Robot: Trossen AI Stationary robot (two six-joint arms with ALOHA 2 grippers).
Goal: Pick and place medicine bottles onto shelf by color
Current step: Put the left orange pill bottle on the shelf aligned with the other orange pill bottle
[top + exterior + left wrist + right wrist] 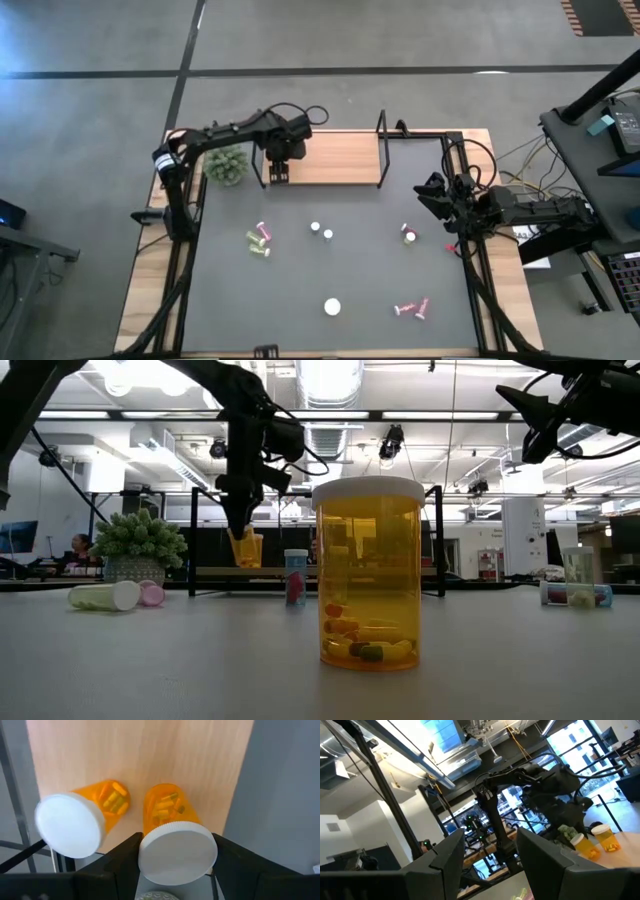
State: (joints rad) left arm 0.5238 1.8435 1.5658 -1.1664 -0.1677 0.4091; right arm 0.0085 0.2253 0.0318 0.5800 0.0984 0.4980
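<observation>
Nearest you, a wide orange medicine bottle with a white cap [368, 572] stands upright on the dark grey table mat [330, 270], untouched. Farther back, your left gripper [175, 870] holds an orange white-capped bottle [167, 815] upright, cap towards the wrist, base at the left end of the light wooden shelf [335, 158], just beside another orange bottle [102, 802] there. Your right gripper [432, 190] waits at the mat's right edge, fingers parted, empty.

No text, label or number can be read anywhere (bottles included).
</observation>
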